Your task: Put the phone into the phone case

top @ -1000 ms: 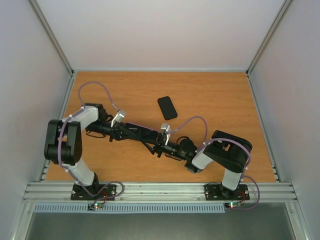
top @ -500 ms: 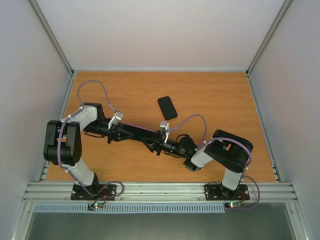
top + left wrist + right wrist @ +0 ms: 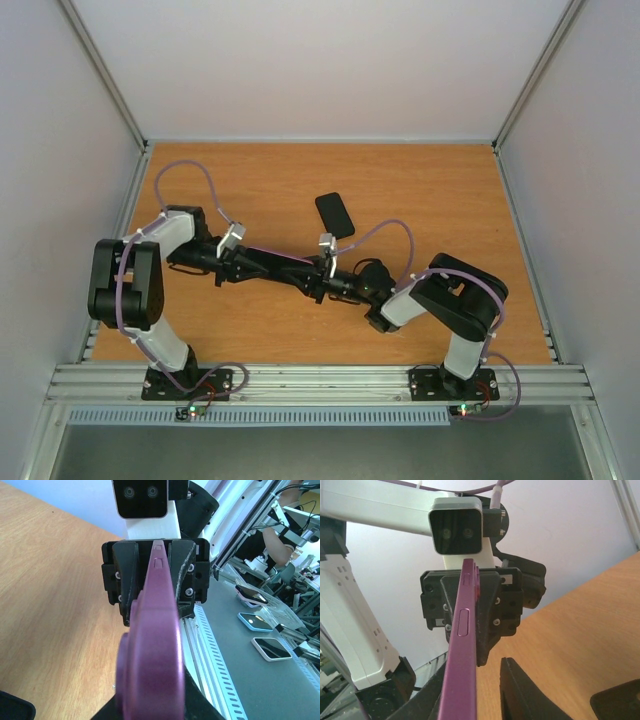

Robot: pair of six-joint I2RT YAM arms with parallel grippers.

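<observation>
Both arms meet over the middle of the table (image 3: 450, 200). The left gripper (image 3: 470, 635) is clamped on the purple phone (image 3: 150, 655), which shows edge-on only, its faces hidden. The right gripper (image 3: 157, 612) straddles the phone's other end, fingers apart, with a gap showing on one side. The black case (image 3: 335, 214) lies flat on the table just beyond, untouched.

Case (image 3: 335, 215) lies on table (image 3: 450, 200); phone (image 3: 152, 645) held just before it.
</observation>
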